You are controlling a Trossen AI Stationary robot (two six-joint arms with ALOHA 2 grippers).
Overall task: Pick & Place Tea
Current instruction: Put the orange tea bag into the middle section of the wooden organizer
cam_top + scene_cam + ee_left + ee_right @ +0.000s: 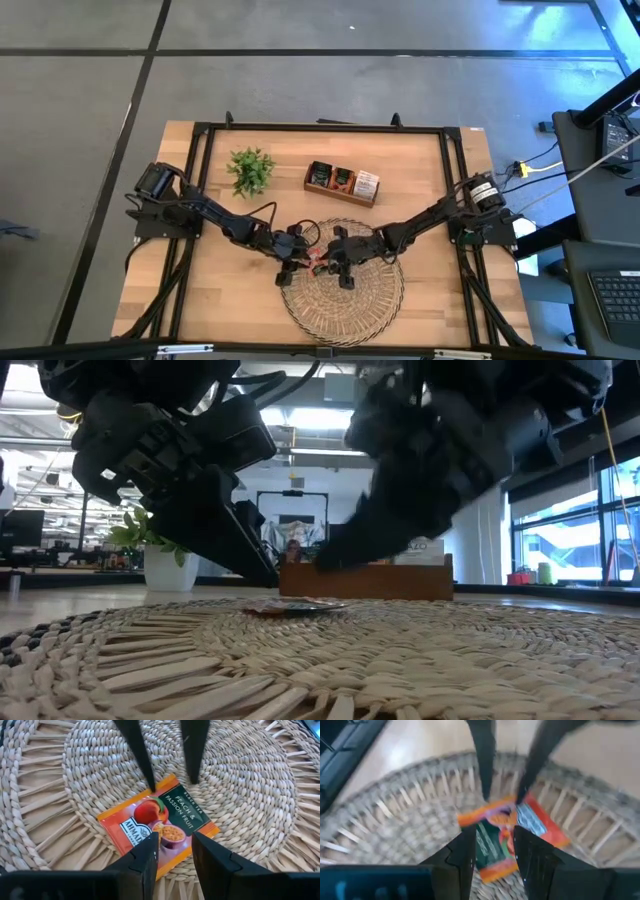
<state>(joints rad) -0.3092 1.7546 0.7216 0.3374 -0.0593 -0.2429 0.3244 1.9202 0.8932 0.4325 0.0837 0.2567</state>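
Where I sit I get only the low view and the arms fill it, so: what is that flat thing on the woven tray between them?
Observer: One tea sachet, orange and dark green, printed "Peach & Passion Fruit", lying flat on the woven tray.
Operator: Is either gripper holding it?
Observer: It doesn't look so. The left gripper and the right gripper face each other over it, each with fingers apart.
Operator: Anything in the wooden box behind?
Observer: From above, the wooden box already holds sachets: dark, orange and white wrappers, side by side.
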